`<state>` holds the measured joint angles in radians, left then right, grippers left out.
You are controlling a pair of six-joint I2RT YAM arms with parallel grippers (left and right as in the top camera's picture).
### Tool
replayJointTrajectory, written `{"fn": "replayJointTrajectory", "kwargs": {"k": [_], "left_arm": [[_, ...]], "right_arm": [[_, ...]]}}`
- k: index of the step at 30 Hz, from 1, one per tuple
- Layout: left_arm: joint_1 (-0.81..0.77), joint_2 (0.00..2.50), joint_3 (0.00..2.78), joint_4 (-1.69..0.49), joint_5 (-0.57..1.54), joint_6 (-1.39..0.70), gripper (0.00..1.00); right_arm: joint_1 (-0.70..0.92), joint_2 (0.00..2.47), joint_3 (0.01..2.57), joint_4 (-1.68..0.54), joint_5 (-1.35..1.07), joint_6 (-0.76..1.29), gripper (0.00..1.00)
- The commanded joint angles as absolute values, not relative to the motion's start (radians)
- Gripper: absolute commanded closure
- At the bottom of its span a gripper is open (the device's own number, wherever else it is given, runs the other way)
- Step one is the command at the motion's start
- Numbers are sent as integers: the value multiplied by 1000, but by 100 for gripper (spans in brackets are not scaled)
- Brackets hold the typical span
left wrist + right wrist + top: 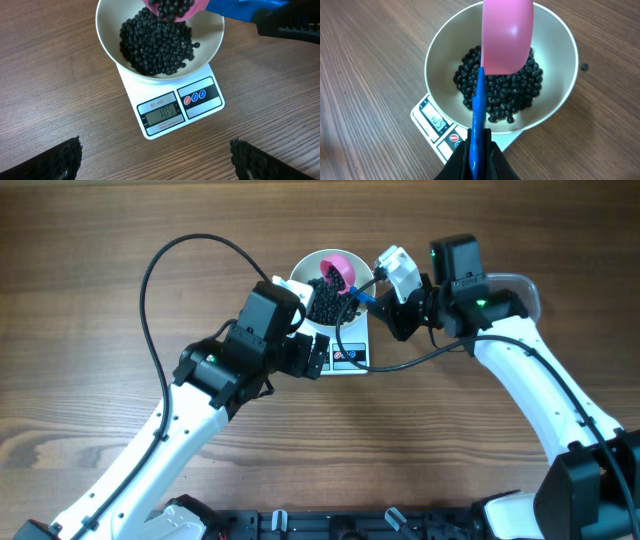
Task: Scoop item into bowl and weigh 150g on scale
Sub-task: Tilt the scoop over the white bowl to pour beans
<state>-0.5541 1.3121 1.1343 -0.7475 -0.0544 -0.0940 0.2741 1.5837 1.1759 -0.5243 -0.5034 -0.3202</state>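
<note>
The white bowl [303,272] [107,35] [560,95] stands on the white scale [352,355] [180,107] [437,125]. It holds a heap of black pellets, the item [325,302] [155,45] [505,95]. Over the bowl a pink scoop [338,273] [175,6] [507,35] is tipped, with pellets at its mouth. My right gripper [375,298] [479,150] is shut on the scoop's blue handle [479,110]. My left gripper [312,352] [155,157] stands open and holds nothing, low over the table just in front of the scale. The display reads 105 in the left wrist view.
One stray pellet [584,66] lies on the wooden table [100,380] beside the bowl. A clear plastic tub [522,285] shows partly behind my right arm. Black cables loop over the table behind the left arm and across the scale's right side.
</note>
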Motion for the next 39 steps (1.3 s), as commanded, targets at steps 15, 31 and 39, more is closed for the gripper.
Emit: {"fn": "replayJointTrajectory", "kwargs": {"k": [15, 31, 39], "left_arm": [[-552, 1319, 1148, -745, -46, -82, 0], [-553, 1320, 1148, -745, -46, -83, 0], [-553, 1320, 1148, -745, -46, -83, 0]], "right_arm": [[278, 1532, 1189, -512, -475, -343, 96], [312, 1512, 1188, -478, -389, -472, 96], [344, 1512, 1188, -461, -305, -552, 96]]}}
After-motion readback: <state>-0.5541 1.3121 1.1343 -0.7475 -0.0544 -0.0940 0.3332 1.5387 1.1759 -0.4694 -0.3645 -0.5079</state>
